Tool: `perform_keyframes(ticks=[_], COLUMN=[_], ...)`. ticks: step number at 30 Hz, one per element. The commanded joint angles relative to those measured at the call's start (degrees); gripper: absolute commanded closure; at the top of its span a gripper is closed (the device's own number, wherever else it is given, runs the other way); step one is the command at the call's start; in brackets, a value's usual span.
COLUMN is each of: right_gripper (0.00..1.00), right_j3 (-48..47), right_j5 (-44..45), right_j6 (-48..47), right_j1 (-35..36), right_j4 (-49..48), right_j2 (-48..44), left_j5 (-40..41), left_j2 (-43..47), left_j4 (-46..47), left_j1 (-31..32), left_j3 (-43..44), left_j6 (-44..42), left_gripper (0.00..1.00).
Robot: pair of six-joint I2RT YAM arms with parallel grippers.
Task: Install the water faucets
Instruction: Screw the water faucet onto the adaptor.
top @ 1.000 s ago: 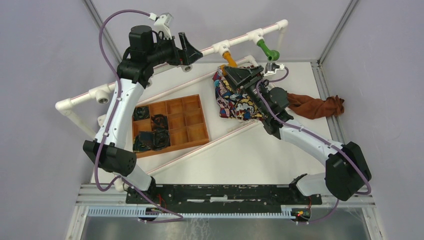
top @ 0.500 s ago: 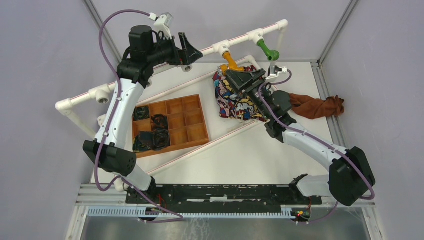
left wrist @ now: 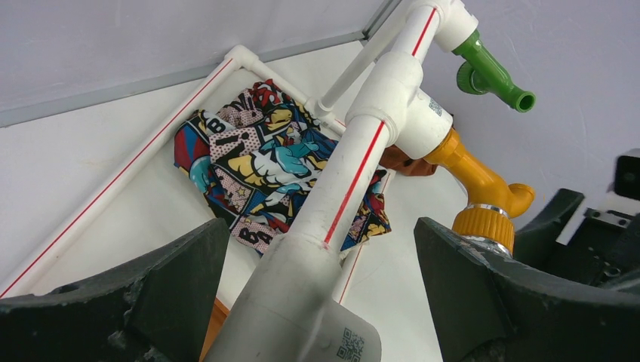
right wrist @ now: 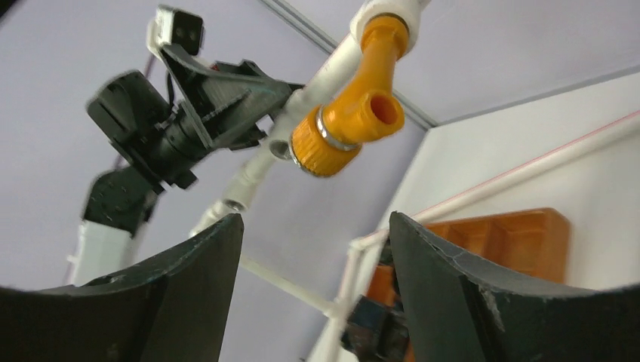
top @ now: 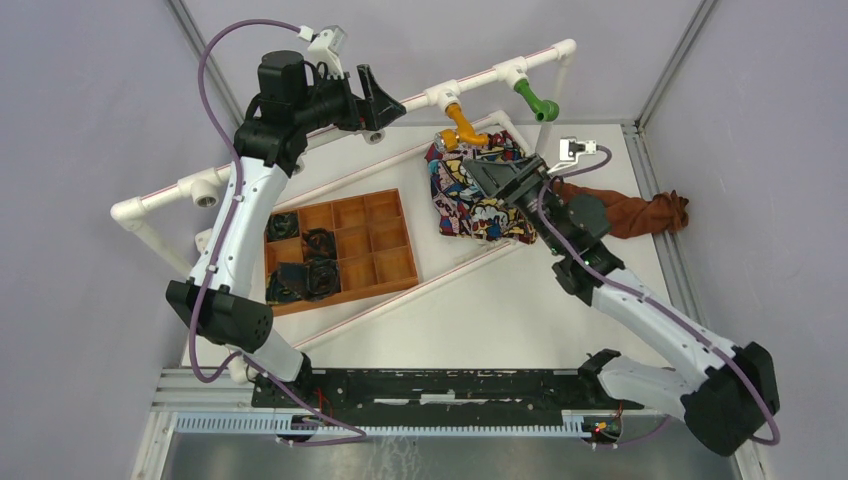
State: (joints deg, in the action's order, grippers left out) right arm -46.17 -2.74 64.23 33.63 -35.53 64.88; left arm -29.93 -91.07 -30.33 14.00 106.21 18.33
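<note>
The orange-yellow faucet (top: pixel 462 122) and, to its right, the green faucet (top: pixel 537 101) sat in the tee fittings (top: pixel 441 97) of the white pipe rail (top: pixel 300 137) at the far side of the table. The right gripper (right wrist: pixel 313 219) stood just near of the orange-yellow faucet, its jaws apart and empty, touching nothing. Further left, the left gripper (left wrist: pixel 321 226) straddled the white pipe rail with jaws wide and a gap on each side. We judged the installation to be at its closing step. The next move called for turning the right gripper and closing it on the orange-yellow faucet again, to keep screwing it in.
</note>
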Motion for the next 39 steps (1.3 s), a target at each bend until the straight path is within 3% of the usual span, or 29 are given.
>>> perform_keyframes(ticks=[1,7,9,13,18,23,30,39], right_gripper=[0.23,0.25,0.24,0.2,0.15,0.11,0.07,0.1], right_j3=[1.2,-7.5,-10.1,-10.8,-7.9,-1.3,-5.2,-10.9], right_j5=[2.4,0.9,6.6,22.2,38.9,40.3,38.6,33.8], right_j6=[-23.4,-65.2,-77.9,-99.7,-125.1,-149.8,-166.0,-167.4], right_j1=[-0.2,3.0,7.0,15.1,21.9,24.1,23.7,21.0], right_j4=[16.4,33.6,38.2,37.3,24.6,2.3,-11.4,-14.9], right_j2=[-9.4,-13.0,-12.4,-11.2,-8.9,-4.7,8.1,15.5], left_j5=[-0.7,-0.4,-0.2,0.3,0.8,1.6,3.2,2.9], left_j2=[0.4,0.6,0.7,0.9,0.5,0.5,1.2,1.3], left_j4=[0.2,0.2,0.1,-0.1,-0.6,-0.5,-1.3,-2.1], left_j1=[0.3,0.2,0.2,0.2,0.3,0.2,0.3,0.3], left_j3=[2.0,2.9,3.1,2.8,2.7,2.4,2.1,2.0], left_j6=[-0.5,-0.7,-0.7,-0.9,-1.0,-0.9,-1.7,-2.2], left_gripper=[0.0,0.0,0.0,0.0,0.0,0.0,0.0,0.0])
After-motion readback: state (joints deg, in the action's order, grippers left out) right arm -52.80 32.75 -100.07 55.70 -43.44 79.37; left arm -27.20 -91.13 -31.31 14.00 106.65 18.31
